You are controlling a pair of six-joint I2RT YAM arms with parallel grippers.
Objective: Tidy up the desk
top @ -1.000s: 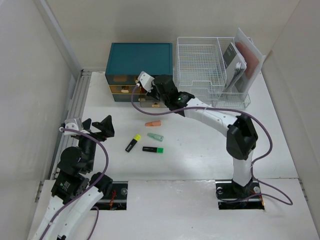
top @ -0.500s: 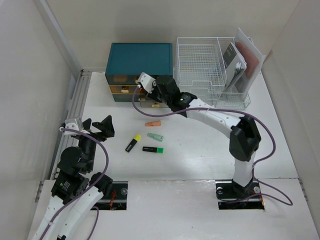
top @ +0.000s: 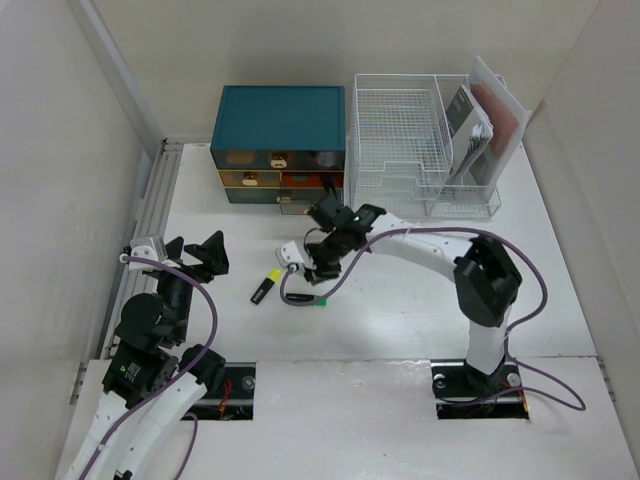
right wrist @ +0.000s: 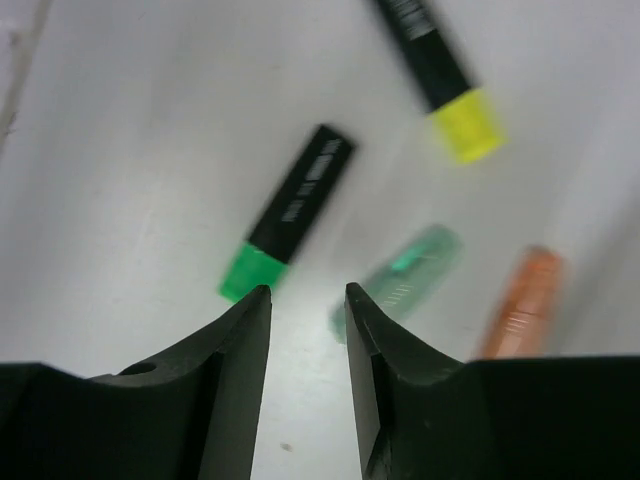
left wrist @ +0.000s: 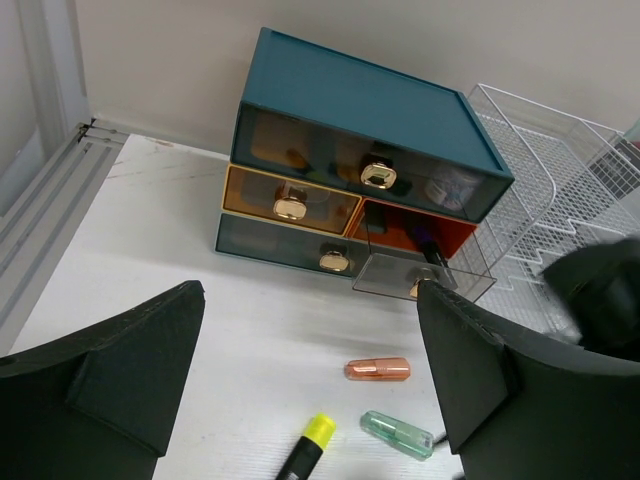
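Note:
The white desk (top: pixel 400 310) holds a yellow-tipped black highlighter (top: pixel 265 287), a green-tipped black highlighter (top: pixel 320 301), a clear green cap (left wrist: pixel 397 434) and an orange cap (left wrist: pixel 378 369). My right gripper (top: pixel 316 278) hovers low over them. In its wrist view its jaws stand a little apart and empty (right wrist: pixel 307 295), between the green highlighter (right wrist: pixel 290 212) and the green cap (right wrist: pixel 400 275). The yellow highlighter (right wrist: pixel 440 75) and the orange cap (right wrist: pixel 520 305) lie beyond. My left gripper (top: pixel 208 252) is wide open and empty (left wrist: pixel 310 295) at the desk's left, facing the drawers.
A teal drawer box (top: pixel 280 120) stands at the back, with a small clear drawer (left wrist: pixel 420 275) pulled out at its lower right. A white wire-mesh rack (top: pixel 400 130) holding papers stands to its right. A metal rail (top: pixel 150 200) runs along the left edge.
My right arm has swung from the drawer box front down and towards me, and its gripper is now over the highlighters and caps. The left arm has not moved.

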